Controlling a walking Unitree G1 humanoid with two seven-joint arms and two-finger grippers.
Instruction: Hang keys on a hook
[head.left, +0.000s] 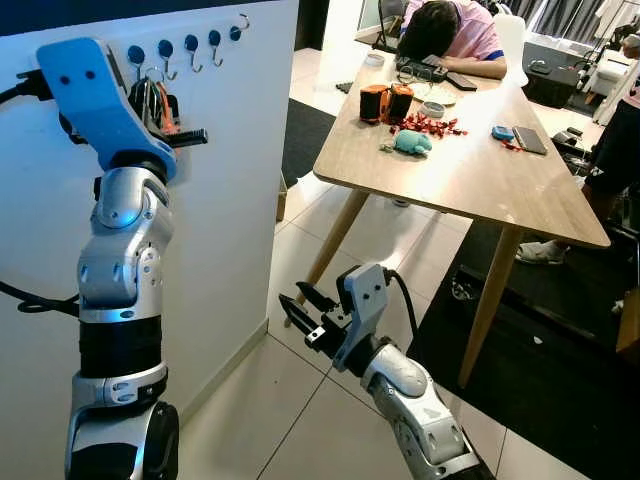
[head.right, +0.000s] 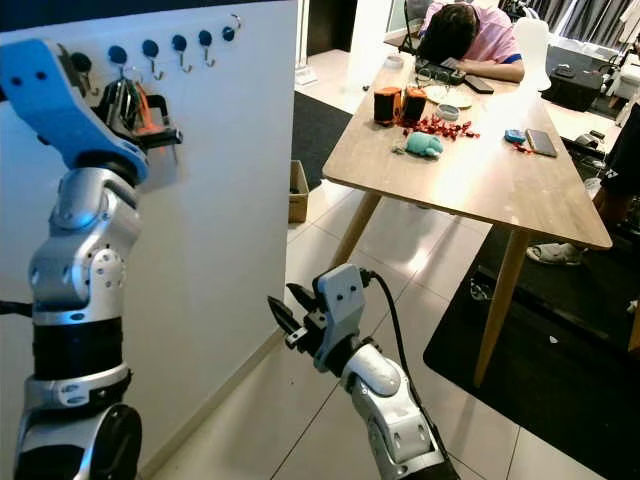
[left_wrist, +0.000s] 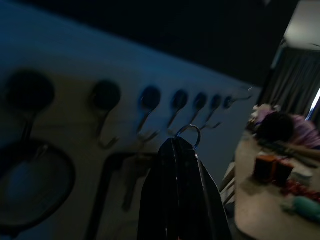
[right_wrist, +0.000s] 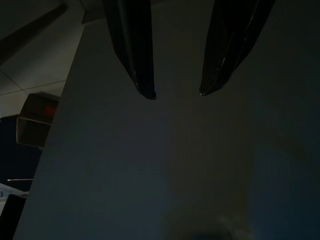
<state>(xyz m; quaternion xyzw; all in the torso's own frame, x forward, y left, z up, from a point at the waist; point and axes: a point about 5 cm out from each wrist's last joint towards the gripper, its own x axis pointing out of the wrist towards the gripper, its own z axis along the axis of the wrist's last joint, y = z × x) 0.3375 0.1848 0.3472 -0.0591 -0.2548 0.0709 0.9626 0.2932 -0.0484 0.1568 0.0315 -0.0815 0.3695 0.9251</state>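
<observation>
Left tool (left_wrist: 176, 145) pinches keys (head.left: 152, 103) raised beside hook row (head.left: 190, 45), ring (left_wrist: 189, 134) not yet hooked; right tool (right_wrist: 175, 92) spread, idle.

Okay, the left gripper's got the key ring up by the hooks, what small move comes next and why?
Probably ease the left gripper forward so the key ring, pinched at its closed fingertips, slips over the nearest hook. The ring hangs just short of the row of hooks.
</observation>
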